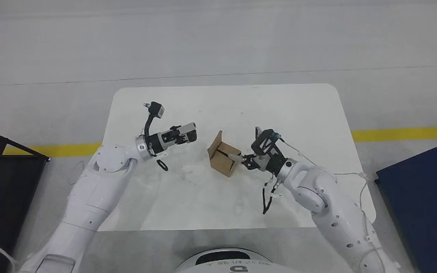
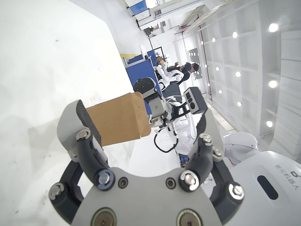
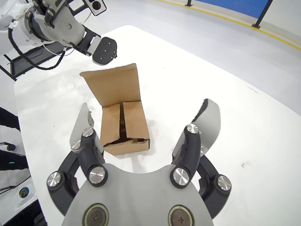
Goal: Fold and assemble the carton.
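A small brown carton (image 1: 223, 155) stands at the middle of the white table (image 1: 300, 116). Its lid flap (image 3: 112, 85) stands upright, and two inner flaps (image 3: 123, 121) lie folded over the opening with a narrow gap between them. My right gripper (image 3: 145, 114) is open just beside the carton, which lies between and a little beyond its fingers, untouched. My left gripper (image 1: 186, 132) is open on the lid side, a short way off and above the table. From the left wrist the carton (image 2: 117, 121) shows past one finger (image 2: 80, 116), with the right gripper (image 2: 150, 102) behind it.
The table has rounded corners and bare surface all around the carton. On the floor a yellow line (image 1: 396, 134) runs beneath the table; a dark blue panel (image 1: 413, 198) stands at the right and a black frame (image 1: 17, 153) at the left.
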